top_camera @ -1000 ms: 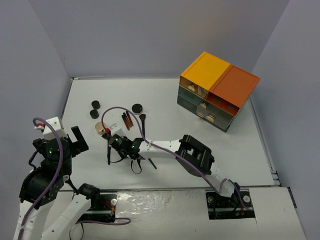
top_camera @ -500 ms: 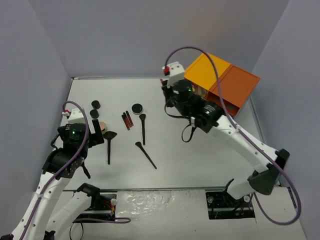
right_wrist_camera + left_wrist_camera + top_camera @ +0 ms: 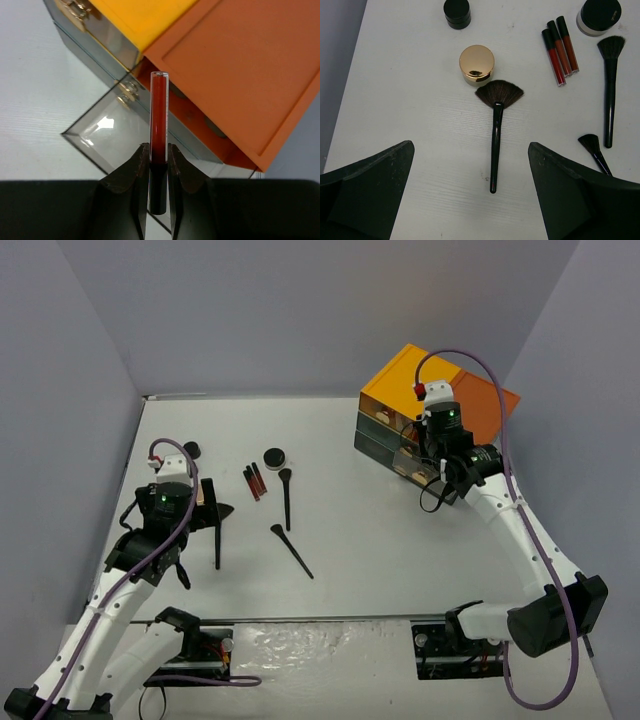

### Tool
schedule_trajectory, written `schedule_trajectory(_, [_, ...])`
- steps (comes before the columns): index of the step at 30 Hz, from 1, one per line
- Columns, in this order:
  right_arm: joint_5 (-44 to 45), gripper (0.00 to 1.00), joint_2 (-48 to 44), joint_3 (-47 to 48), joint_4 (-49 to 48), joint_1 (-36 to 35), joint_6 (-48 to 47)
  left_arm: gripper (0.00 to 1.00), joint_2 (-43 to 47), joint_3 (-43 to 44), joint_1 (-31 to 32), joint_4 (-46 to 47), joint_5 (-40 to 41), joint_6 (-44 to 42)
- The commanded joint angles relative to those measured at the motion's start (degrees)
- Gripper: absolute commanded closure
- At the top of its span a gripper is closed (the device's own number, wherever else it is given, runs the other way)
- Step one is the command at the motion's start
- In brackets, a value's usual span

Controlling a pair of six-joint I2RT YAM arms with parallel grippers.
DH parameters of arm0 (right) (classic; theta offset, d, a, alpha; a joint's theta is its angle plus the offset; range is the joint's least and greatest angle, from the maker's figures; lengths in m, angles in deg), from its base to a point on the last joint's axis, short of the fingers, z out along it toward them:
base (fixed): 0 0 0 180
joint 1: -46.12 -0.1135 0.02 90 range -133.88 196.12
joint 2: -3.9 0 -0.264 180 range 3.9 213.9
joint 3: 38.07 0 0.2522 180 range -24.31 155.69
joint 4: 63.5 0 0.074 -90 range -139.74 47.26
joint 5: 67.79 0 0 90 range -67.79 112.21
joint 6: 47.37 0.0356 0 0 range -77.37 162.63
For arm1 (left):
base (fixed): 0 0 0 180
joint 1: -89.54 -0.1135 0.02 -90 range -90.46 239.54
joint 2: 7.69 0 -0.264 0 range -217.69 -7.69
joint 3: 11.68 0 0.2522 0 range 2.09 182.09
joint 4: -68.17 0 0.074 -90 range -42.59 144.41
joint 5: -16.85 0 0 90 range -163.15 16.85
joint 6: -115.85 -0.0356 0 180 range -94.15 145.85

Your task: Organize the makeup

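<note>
My right gripper (image 3: 159, 150) is shut on a thin red stick (image 3: 158, 115) with a black cap, held over a clear drawer (image 3: 107, 131) that juts out of the orange-topped drawer box (image 3: 440, 405). My left gripper (image 3: 470, 145) hangs open above the handle of a black fan brush (image 3: 495, 135), not touching it. A tan round compact (image 3: 477, 62) sits just beyond the brush head. Three red sticks (image 3: 560, 47) lie side by side, with a round black jar (image 3: 457, 12) to the left. Another jar (image 3: 601, 15) and two more black brushes (image 3: 609, 90) (image 3: 594, 147) lie to the right.
The drawer box (image 3: 240, 65) stands at the back right of the white table (image 3: 400, 540), near the right edge. Grey walls close in the back and both sides. The makeup is clustered on the left half, around my left gripper (image 3: 207, 505).
My right arm swung from the makeup cluster across the table to the drawer box, carrying the red stick. My left arm moved forward and right, over the fan brush.
</note>
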Motion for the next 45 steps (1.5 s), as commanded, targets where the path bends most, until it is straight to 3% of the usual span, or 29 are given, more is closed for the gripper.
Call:
schedule_trajectory(1, [1.9,1.00,0.4,0.3,-2.0,1.6,-1.0,0.03,-0.8,0.5,-0.6,5.0,0.1,-1.9])
schedule_trajectory(3, [2.5,1.00,0.6,0.2,-2.0,1.8,-0.9,0.03,-0.7,0.4,-0.9,5.1,0.4,-2.0])
schedule_trajectory(5, [1.2,0.91,0.4,0.1,-1.8,1.8,-0.6,0.03,-0.3,0.3,-1.3,5.2,0.3,-2.0])
schedule_trajectory(8, [-1.6,0.59,-0.2,0.4,-1.6,1.8,-0.1,0.03,0.2,0.2,-1.6,5.4,0.1,-1.9])
schedule_trajectory(9, [-2.2,0.54,-0.4,0.7,-1.4,1.8,0.0,0.03,0.3,0.2,-1.8,5.4,0.1,-1.9])
schedule_trajectory(15, [-6.3,0.40,0.1,6.2,-0.3,0.9,1.2,0.03,0.5,0.2,-2.1,5.3,0.0,-1.9])
schedule_trajectory(18, [-8.6,0.39,2.4,10.6,-0.4,-2.6,2.9,0.03,0.8,0.2,-2.3,5.3,0.2,-1.9])
schedule_trajectory(22, [-8.1,0.40,9.8,16.4,-1.6,-12.8,6.8,0.03,1.2,0.3,-2.5,5.0,1.0,-1.8])
schedule_trajectory(28, [-10.5,0.43,25.5,20.4,-11.5,-24.0,13.4,0.03,3.6,0.0,-2.6,4.5,4.0,-1.2])
schedule_trajectory(38, [-10.7,0.63,45.7,29.4,-21.3,-29.1,15.4,0.03,5.8,-0.6,-2.7,4.3,6.8,0.2])
schedule_trajectory(45, [-13.3,0.67,52.3,31.4,-27.9,-29.6,15.3,0.03,5.2,-0.6,-2.7,4.1,6.2,0.4])
